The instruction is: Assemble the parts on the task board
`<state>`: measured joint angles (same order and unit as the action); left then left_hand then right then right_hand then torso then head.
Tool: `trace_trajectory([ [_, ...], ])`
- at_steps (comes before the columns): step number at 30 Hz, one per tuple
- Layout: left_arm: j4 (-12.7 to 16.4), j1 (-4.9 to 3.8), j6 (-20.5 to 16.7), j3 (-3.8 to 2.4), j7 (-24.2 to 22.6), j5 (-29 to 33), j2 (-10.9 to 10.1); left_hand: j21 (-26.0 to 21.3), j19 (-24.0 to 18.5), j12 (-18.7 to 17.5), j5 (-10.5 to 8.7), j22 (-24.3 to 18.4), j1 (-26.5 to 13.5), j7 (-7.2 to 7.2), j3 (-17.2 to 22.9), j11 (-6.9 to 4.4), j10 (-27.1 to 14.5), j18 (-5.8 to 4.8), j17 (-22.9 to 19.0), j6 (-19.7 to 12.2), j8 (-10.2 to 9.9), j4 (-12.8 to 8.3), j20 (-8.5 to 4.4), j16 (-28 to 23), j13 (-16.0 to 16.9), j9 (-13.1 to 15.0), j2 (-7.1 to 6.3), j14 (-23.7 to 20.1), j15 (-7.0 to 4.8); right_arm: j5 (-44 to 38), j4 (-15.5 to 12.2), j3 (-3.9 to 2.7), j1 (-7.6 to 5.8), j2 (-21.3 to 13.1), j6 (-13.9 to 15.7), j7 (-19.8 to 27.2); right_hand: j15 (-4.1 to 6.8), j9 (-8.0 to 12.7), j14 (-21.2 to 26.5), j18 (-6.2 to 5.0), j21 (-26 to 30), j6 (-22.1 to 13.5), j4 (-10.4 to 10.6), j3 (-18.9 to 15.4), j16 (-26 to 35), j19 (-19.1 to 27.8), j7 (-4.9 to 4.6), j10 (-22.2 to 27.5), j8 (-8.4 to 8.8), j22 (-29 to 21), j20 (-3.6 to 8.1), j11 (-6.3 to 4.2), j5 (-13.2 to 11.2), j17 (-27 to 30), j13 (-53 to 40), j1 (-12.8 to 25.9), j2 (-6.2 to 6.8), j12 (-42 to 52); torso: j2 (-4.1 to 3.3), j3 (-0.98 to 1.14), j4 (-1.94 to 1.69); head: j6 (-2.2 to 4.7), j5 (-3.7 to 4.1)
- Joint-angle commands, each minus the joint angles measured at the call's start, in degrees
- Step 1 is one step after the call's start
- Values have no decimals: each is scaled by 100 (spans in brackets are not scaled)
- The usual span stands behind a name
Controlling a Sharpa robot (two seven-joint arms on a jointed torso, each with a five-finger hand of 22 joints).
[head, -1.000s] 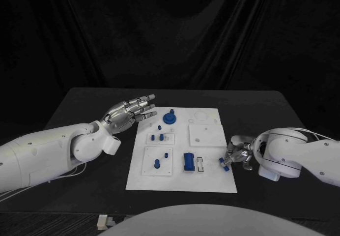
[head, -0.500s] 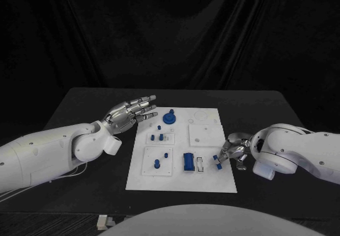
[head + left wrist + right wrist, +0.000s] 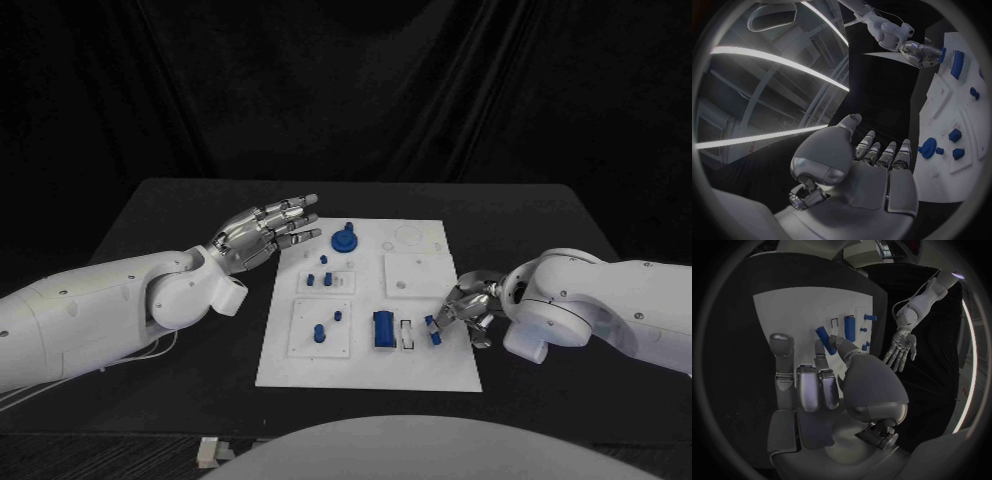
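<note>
My right hand point(image 3: 464, 312) pinches a small blue peg point(image 3: 434, 329) at the lower right of the task board point(image 3: 433, 375). The peg hangs just right of the white slot block point(image 3: 408, 334) and the blue block point(image 3: 384, 330). My left hand point(image 3: 264, 230) hovers spread, upper left, well apart.

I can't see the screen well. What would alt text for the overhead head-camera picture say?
A white board with small blue pieces lies on a black table. The right hand holds a small blue piece over the board's right edge, while the left hand hovers open beside its far left corner.
</note>
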<state>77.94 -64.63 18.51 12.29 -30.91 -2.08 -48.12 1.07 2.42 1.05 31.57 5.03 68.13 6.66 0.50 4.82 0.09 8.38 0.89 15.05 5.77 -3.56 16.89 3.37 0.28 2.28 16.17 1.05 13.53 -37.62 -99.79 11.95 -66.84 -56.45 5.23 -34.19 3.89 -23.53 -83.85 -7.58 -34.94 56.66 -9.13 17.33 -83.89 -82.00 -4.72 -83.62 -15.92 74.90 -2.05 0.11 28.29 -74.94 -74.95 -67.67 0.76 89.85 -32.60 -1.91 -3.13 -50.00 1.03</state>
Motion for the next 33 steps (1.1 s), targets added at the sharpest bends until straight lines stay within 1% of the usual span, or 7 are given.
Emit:
trace_trajectory([
  [1, 9, 8, 78, -7, -52, 36, 8, 39, 53, 21, 26, 3, -67, 48, 18, 51, -1, -114, 5, -6, 28, -22, -1, 34, 7, 5, 1, 13, 33, 365, 68, -1, 14, 54, 51, -40, 13, -5, -377, -80, -27, -53, -123, 145, -3, -8, 7, -638, 3, 272, 10, -6, -12, -10, -1505, 29, -21, 15, 0, -1, 0, 0, -6],
  [7, 6, 8, 83, -7, -50, 36, 13, 39, 53, 21, 26, 3, -67, 48, 18, 51, -1, -114, 5, -6, 28, -22, -1, 34, 7, 5, 1, 13, 33, 511, 194, -1, 44, 198, 78, -22, 12, 1, -374, -83, -9, -72, -116, 144, 2, -4, 4, -638, 11, 269, 10, -4, -35, 7, -1505, 44, -26, 15, 0, -1, 0, 0, -19],
  [12, 5, 8, 87, -7, -43, 36, 21, 39, 53, 20, 26, 0, -76, 49, 24, 52, -2, -122, 6, -9, 28, -33, -2, 41, 6, 5, -3, 17, 38, 584, 268, -1, 64, 303, 26, -39, 10, 5, -372, -82, -10, -83, -103, 141, 3, -2, 3, -638, 14, 270, 8, -2, -63, 13, -1505, 67, -35, 15, 0, -1, 0, 0, -18],
  [16, 4, 8, 86, -7, -38, 36, 25, 39, 53, 20, 26, 0, -76, 49, 24, 52, -2, -122, 6, -9, 28, -33, -2, 41, 6, 5, -3, 17, 38, 607, 298, -1, 82, 355, -17, -50, 10, 6, -372, -82, -4, -86, -101, 140, 3, -1, 3, -638, 16, 269, 8, -2, -70, 14, -1505, 71, -36, 15, 0, -1, 0, 0, -15],
  [18, 5, 8, 87, -7, -34, 36, 26, 39, 53, 20, 26, 0, -76, 49, 24, 52, -2, -122, 6, -9, 28, -33, -2, 41, 6, 5, -3, 17, 38, 628, 314, -1, 98, 384, -48, -56, 7, 16, -370, -82, 1, -112, -84, 132, 1, 3, 2, -638, 23, 270, 6, -1, -168, 20, -1505, 107, -47, 15, 0, -1, 0, 0, -18],
  [30, 6, 9, 105, -7, -3, 36, 37, 40, 55, 21, 26, 1, -83, 49, 29, 52, -2, -128, 6, -12, 27, -42, -2, 46, 7, 5, -7, 19, 42, 689, 391, -1, 140, 490, -8, -46, 6, 21, -369, -82, 7, -122, -63, 123, 0, 6, 1, -638, 25, 269, 3, 2, -216, 24, -1505, 138, -58, 15, 0, -1, 0, 0, -14],
  [33, 7, 9, 110, -7, 5, 36, 39, 40, 55, 21, 26, 1, -83, 49, 29, 52, -2, -128, 6, -12, 27, -42, -2, 46, 7, 5, -7, 19, 42, 699, 410, -1, 142, 508, -7, -46, 2, 29, -368, -132, 354, -139, -45, 112, -2, 86, 1, -638, 27, 186, -2, 2, -305, 28, -1505, 168, -66, 15, 0, -1, 0, 0, -7],
])
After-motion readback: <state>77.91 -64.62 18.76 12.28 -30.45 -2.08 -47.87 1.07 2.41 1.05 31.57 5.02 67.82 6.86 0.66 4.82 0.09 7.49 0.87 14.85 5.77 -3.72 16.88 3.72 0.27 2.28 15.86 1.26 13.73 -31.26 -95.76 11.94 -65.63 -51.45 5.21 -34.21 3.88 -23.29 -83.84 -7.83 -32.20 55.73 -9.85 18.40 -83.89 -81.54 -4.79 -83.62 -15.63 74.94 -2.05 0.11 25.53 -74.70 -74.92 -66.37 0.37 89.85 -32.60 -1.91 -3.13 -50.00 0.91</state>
